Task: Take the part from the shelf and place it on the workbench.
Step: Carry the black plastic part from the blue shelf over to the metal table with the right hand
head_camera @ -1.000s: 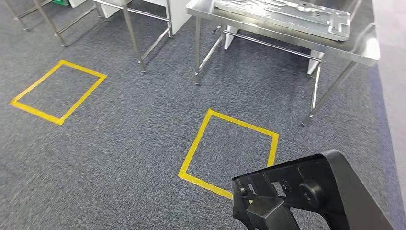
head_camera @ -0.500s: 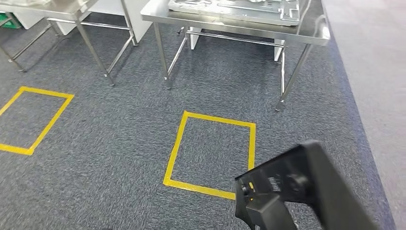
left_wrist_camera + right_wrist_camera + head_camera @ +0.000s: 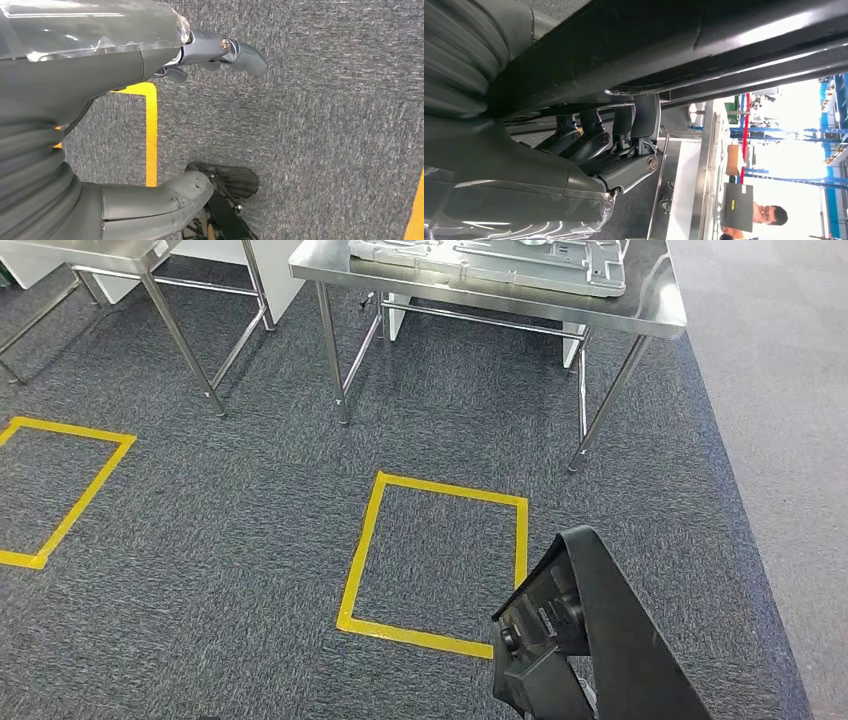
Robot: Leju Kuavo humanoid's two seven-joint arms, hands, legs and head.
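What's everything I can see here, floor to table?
Carpet: one, dark grey, underfoot.
Tape squares: two, yellow, on the carpet, one before the workbench, one further left.
Workbench: one, steel, ahead.
Second table: one, steel, left of the workbench.
Metal plate: one, silver, on the workbench.
Person: one, far off, in the right wrist view.
Part: one, black, held low right.
Left hand: grey, hanging, holding nothing.
Right hand: grey, gripping the part.
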